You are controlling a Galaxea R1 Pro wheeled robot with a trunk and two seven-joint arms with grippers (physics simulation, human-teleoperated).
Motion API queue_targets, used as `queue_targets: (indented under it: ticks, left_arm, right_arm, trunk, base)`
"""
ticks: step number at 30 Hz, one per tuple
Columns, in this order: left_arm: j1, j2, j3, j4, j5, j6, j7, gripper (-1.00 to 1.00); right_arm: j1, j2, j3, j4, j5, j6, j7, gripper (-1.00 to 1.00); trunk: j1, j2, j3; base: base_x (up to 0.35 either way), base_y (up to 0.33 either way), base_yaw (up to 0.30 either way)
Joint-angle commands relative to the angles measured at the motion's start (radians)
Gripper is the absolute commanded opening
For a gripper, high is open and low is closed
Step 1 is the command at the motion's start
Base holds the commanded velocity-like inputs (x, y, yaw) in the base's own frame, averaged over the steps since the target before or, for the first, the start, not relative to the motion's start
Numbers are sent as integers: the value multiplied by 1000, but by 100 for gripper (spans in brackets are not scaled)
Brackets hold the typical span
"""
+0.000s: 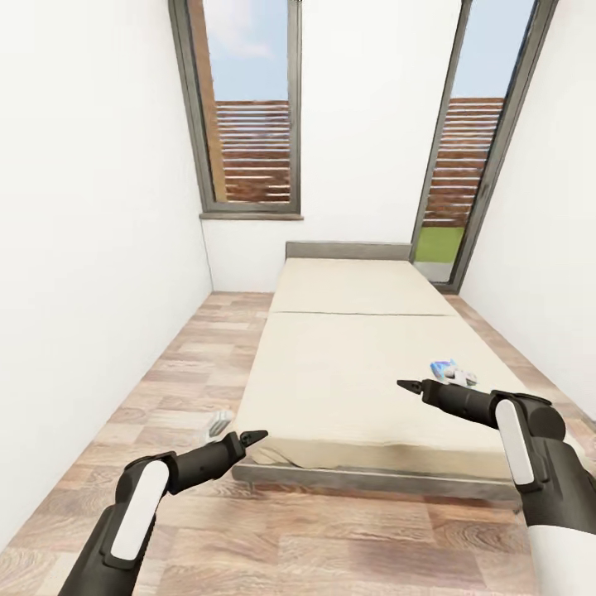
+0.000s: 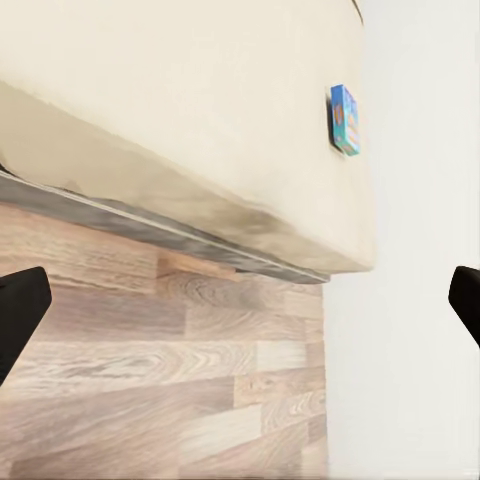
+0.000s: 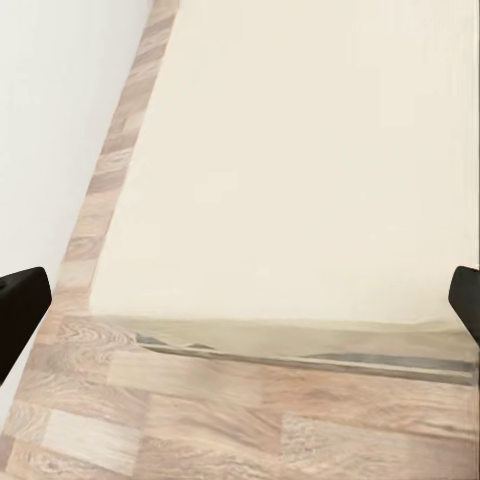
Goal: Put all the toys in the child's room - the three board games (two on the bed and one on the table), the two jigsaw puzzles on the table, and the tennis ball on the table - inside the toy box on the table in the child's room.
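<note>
Beige bed (image 1: 348,364), small box (image 1: 451,370) flat near right edge

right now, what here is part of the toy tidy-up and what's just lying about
Job:
- bed
- blue-printed box on it, probably a board game

Lying about:
- windows

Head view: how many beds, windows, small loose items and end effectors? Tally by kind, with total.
Bed: 1
Windows: 2
Small loose items: 1, item on the mattress
End effectors: 2, left, right
Total: 6
</note>
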Motion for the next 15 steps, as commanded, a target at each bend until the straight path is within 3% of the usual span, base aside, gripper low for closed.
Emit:
queue_targets:
  ticks: [1, 11, 15]
  left_arm:
    - [-1, -1, 3, 0, -9, 6, -10, 100]
    - [-5, 2, -6, 2, -7, -30, -11, 100]
    - [-34, 6, -9, 4, -5, -59, -11, 100]
  right_arm:
    - [-1, 0, -1, 0, 6, 4, 8, 100]
    - [-3, -4, -3, 0, 6, 4, 8, 100]
    - [-4, -4, -4, -1, 6, 4, 8, 100]
  trunk:
    - [0, 0, 0]
    - [0, 0, 10]
    - [0, 0, 14]
  base:
    - [0, 0, -226]
    - [0, 0, -227]
    - [0, 0, -228]
